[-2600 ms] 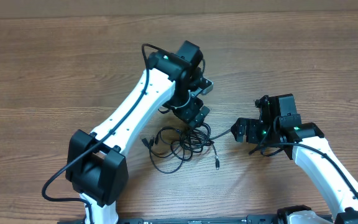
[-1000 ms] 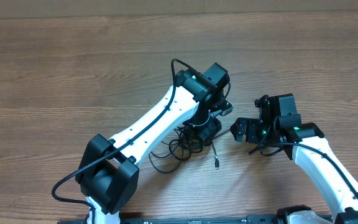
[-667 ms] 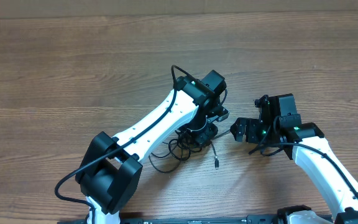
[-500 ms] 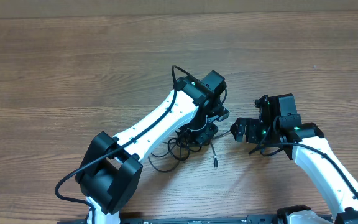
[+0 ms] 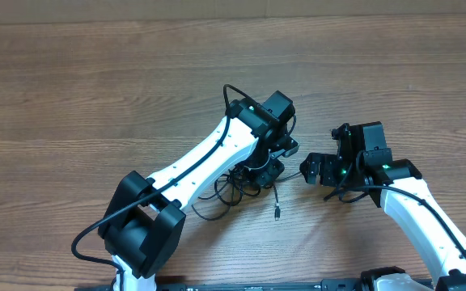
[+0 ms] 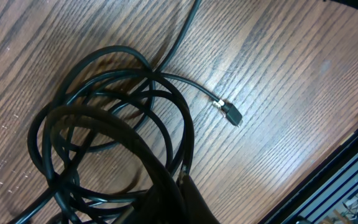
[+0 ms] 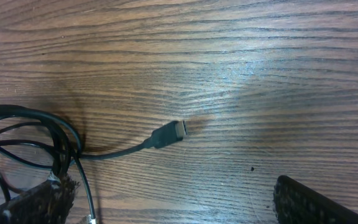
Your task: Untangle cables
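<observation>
The cables [image 5: 229,192] are thin black cords lying in a tangled coil on the wooden table. My left gripper [image 5: 267,171] sits over the coil's right edge and is shut. In the left wrist view the loops [image 6: 156,76] fan out above my gripper [image 6: 180,186], and one small plug [image 6: 232,114] lies loose to the right. The same plug shows below the coil in the overhead view. My right gripper [image 5: 310,168] stands open just right of the tangle, with a plug [image 7: 174,131] on the wood ahead of it and nothing between its fingers.
The wooden table [image 5: 95,89] stretches around the tangle on all sides. A dark frame rail [image 6: 347,174] runs along the table's near edge. Both white arms reach in from the near side.
My left gripper has closed. The loose plug below the coil has shifted slightly left. The right arm has not moved.
</observation>
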Controlling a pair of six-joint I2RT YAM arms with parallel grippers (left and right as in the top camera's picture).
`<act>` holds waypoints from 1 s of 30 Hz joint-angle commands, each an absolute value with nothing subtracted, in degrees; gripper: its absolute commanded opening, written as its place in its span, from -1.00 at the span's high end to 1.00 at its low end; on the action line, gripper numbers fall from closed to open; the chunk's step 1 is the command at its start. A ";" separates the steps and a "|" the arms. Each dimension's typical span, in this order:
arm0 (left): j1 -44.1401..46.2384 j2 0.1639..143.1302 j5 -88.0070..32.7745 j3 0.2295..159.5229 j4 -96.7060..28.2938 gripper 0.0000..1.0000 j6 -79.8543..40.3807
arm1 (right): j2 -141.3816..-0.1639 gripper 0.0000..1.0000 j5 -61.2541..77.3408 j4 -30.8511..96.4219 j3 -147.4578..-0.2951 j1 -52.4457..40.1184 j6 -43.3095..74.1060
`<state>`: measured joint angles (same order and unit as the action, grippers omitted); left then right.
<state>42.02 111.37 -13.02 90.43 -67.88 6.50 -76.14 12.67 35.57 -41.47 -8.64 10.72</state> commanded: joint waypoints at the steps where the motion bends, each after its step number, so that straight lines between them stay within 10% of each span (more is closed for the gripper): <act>1: 42.39 110.37 -12.82 90.08 -67.83 0.60 6.83 | -75.90 -1.00 12.99 35.24 -41.74 -8.49 10.92; 6: 42.41 110.37 -10.74 90.08 -67.96 0.31 6.83 | -75.90 -1.00 12.99 35.27 -41.74 -8.49 10.92; 30: 42.41 110.37 -10.68 89.41 -70.87 0.42 6.81 | -75.90 -1.00 12.99 35.31 -41.74 -8.49 10.92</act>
